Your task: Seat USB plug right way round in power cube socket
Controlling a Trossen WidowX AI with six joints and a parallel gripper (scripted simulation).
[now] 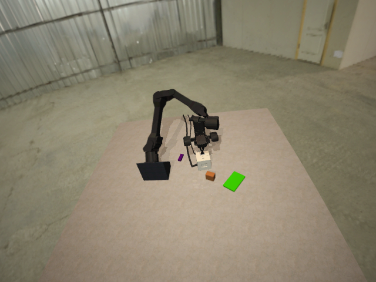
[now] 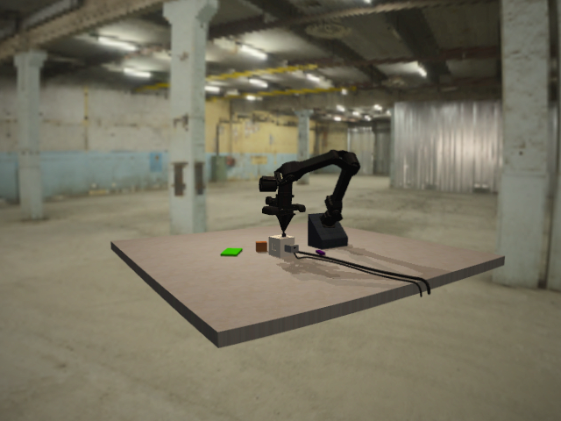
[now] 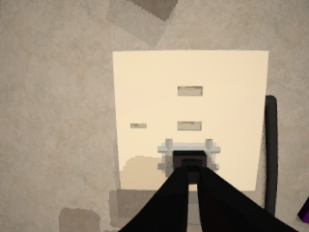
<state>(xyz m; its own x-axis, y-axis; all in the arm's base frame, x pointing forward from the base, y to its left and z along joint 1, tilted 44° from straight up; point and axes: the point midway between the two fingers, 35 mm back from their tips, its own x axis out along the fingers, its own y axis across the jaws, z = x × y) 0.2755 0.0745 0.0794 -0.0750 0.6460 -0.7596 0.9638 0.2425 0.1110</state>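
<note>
The white power cube (image 1: 203, 164) (image 2: 275, 247) (image 3: 232, 92) stands on the table, with slots in its top face. The small black USB plug (image 3: 189, 159) is at the cube's top, near the edge on the gripper's side in the wrist view, with a pale grey bracket-like outline around it. My gripper (image 1: 202, 152) (image 2: 284, 233) (image 3: 191, 177) points straight down just above the cube and is shut on the plug. How deep the plug sits and which way round it is cannot be told; the fingers hide its socket.
An orange block (image 1: 210, 175) (image 2: 260, 246) stands close to the cube, with a flat green slab (image 1: 234, 181) (image 2: 231, 252) beyond it. A small purple block (image 1: 180, 157) (image 2: 320, 252) lies between cube and arm base. Black cables (image 2: 362, 267) (image 3: 270, 155) run from the cube's side over the table edge.
</note>
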